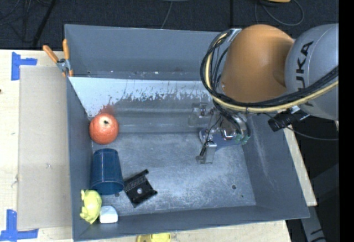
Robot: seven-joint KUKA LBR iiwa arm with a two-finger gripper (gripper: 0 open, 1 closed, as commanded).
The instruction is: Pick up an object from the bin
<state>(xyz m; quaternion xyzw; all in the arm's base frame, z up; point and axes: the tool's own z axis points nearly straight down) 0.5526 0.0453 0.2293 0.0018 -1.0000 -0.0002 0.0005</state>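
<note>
While the orange cover (259,64) hides its wrist, the claw (208,152) hangs low in the bin (166,53).

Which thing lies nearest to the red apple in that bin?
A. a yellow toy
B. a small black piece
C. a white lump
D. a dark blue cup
D: the dark blue cup lies right beside the red apple on the left side of the bin, while the black piece, yellow toy and white lump lie farther from it, toward the near left corner.
</note>
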